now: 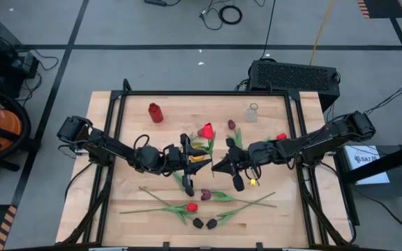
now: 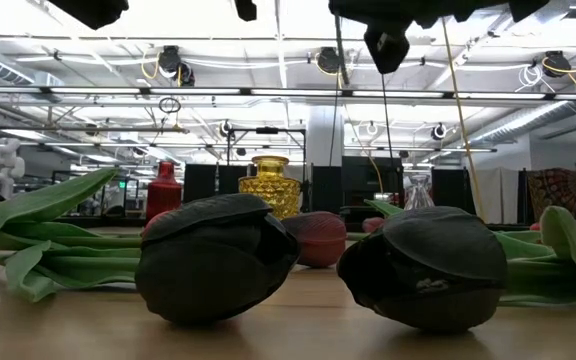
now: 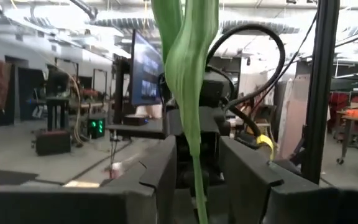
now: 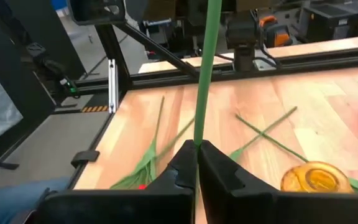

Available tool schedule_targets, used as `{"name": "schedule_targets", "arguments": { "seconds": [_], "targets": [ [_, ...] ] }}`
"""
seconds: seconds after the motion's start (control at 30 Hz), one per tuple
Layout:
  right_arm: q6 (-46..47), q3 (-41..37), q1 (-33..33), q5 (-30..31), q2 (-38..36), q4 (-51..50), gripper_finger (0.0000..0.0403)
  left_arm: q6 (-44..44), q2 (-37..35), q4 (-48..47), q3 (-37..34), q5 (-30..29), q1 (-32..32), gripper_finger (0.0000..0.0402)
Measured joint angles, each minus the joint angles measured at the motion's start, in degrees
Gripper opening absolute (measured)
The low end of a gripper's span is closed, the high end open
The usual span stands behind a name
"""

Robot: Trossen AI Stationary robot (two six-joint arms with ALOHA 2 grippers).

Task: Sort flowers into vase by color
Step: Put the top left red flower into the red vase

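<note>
In the right wrist view my right gripper [image 4: 197, 149] is shut on a thin green flower stem; from above it [image 1: 224, 166] sits at the table's middle. My left gripper [image 1: 192, 162] faces it from the left. It is open [image 3: 197, 180], and the stem and a broad leaf [image 3: 188, 68] pass between its fingers without touching them. A bright red tulip head [image 1: 206, 130] just beyond both grippers seems to belong to this stem. Other tulips lie flat along the near edge, a red head [image 1: 192, 207] and two black heads [image 2: 213, 255] among them. My right gripper pinches the green stem [image 4: 199, 134] between its two fingers, which lie across it. The arm comes in about level from the table's right. The stem runs on straight past the fingertips, clear of the table. Its head is outside the wrist view.
A red vase [image 1: 155, 111] and a clear vase [image 1: 252, 113] stand near the far edge. A yellow vase [image 4: 316, 177] stands by the grippers. A maroon head [image 1: 232, 124] and a red head [image 1: 281, 137] lie beyond the right arm. A black frame borders the table.
</note>
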Motion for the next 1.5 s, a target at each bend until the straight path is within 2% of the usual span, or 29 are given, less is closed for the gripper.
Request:
{"name": "schedule_targets", "arguments": {
  "seconds": [0.17, 0.37, 0.83, 0.93, 1.07, 1.23, 1.4, 1.5],
  "targets": [
    [1.49, 0.00, -0.34, 0.15, -0.08, -1.24, 0.0000, -4.08, -1.37, -8.64, 1.26, 0.36, 0.66, 0.0129],
    [1.91, -0.02, -0.96, 0.14, -0.08, -2.29, 0.0000, -4.14, -1.64, -17.71, 4.87, 2.78, 0.76, 0.0129],
    [2.14, -0.02, -0.96, 0.19, -0.06, -4.16, 0.0000, -4.08, -3.15, -21.79, 5.55, -0.26, 0.78, 0.0129],
    [2.16, -0.02, -0.96, 0.19, -0.04, -4.16, 0.0000, -4.16, -4.40, -24.04, 5.55, -0.38, 0.76, 0.0117],
    [2.16, -0.02, -0.96, 0.19, -0.01, -4.13, 0.0002, -6.77, -6.16, -27.43, 5.63, -0.50, 0.81, 0.0078],
    [5.02, -0.02, -0.96, 0.09, -0.01, -4.08, 0.0025, -7.16, -6.93, -29.33, 5.64, -0.63, 0.83, 0.0015],
    [6.81, -0.02, -0.96, -0.07, -0.06, -4.24, 0.0073, -9.01, -6.89, -29.75, 5.64, -0.45, 1.10, 0.0016],
    [8.35, -0.02, -0.96, -0.10, -0.08, -4.75, 0.0109, -10.24, -8.76, -33.69, 5.56, 2.80, 1.83, 0.0016]
  ]
}}
